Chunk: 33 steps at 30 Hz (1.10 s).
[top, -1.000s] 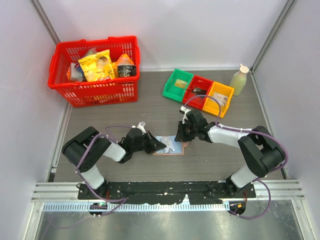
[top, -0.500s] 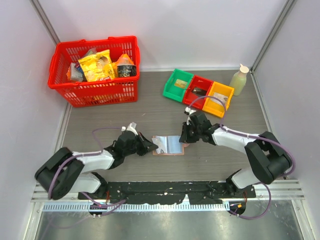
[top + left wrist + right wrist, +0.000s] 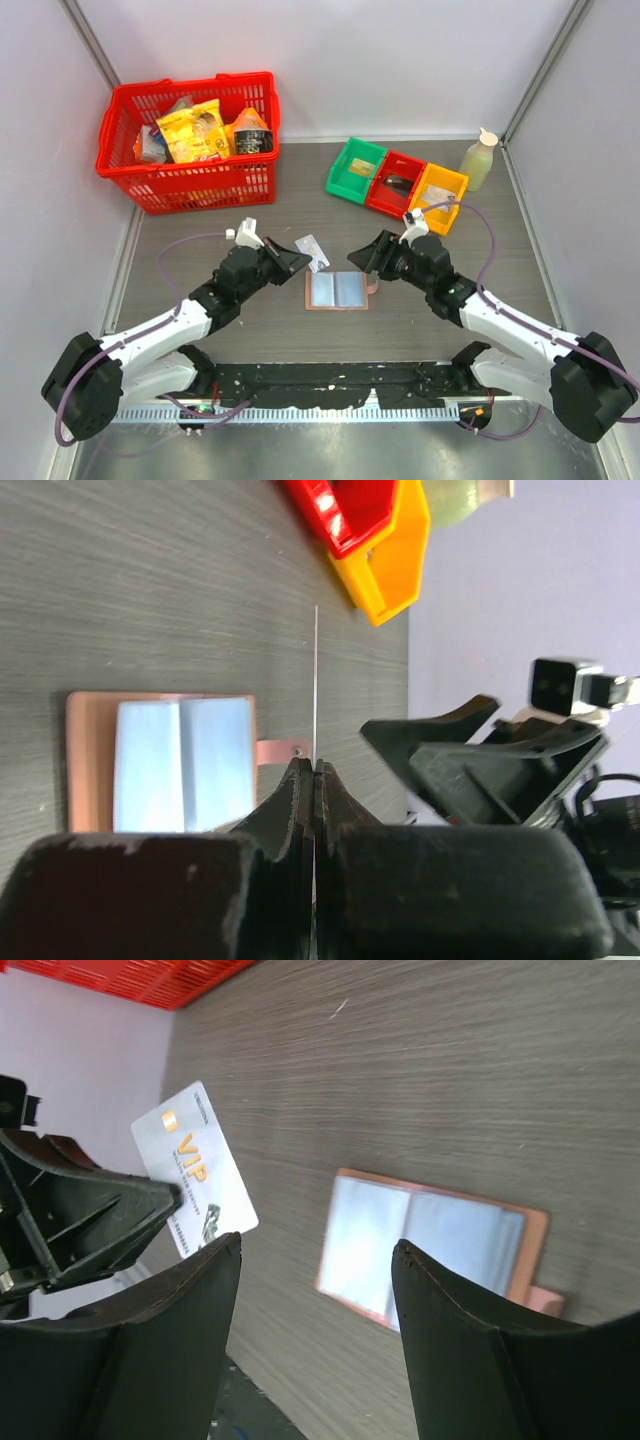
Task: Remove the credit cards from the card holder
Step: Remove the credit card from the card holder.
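Pinkish card holder (image 3: 338,291) open flat, left hand (image 3: 304,259) pinching white card (image 3: 312,247), right hand (image 3: 367,260) agape, bins (image 3: 397,183) behind.

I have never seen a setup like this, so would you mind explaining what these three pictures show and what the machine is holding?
These are two robot arms bolted at the near edge of a table. One picture looks down from above and behind them; the other two come from a camera on each wrist. On the table lies the card holder, opened flat with its blue lining up. Further back stand a red basket of snack packets, three small bins in green, red and yellow, and a pale bottle. The left pincer is shut on one credit card, a pale one marked VIP, held clear of the holder. The right pincer is open and holds nothing.
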Available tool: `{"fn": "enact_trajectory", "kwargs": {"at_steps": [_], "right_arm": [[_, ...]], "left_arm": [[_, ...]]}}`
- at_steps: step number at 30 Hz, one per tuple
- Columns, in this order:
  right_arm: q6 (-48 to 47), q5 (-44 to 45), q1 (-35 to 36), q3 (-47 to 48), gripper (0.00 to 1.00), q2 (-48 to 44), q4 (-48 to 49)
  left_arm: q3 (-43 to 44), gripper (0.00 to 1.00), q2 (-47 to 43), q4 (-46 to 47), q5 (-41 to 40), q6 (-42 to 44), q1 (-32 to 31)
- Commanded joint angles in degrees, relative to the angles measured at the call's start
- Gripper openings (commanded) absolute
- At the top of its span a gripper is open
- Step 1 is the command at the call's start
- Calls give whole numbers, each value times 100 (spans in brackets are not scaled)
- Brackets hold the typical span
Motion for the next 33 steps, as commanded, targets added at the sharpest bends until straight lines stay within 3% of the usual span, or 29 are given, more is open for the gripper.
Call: {"fn": "enact_trajectory", "kwargs": {"at_steps": [1,8,14,20,24,26,29,33], "right_arm": [[1423,254,295,-469,66,-172,1723],[2109,211,595,-742,64,337,3349],[2268,87,761,-557,59,943,4001],[2295,35,832,-522,37,1147,4442],[2092,87,832,-469,15,980,4258],[1961,105,823,-487,2,848,4082],[1697,79,779,-460,1,576,3644],[1232,-272,543,-417,0,234,3152]], "left_arm": [[275,0,196,860,-62,-172,17],[346,0,487,1574,158,-541,-44],[337,0,461,1785,88,-603,-141],[329,0,487,1873,106,-603,-220],[206,3,478,1917,150,-550,-220],[118,12,408,1882,352,-472,-220],[21,28,224,1584,439,-217,-168],[55,69,-136,803,939,406,209]]}}
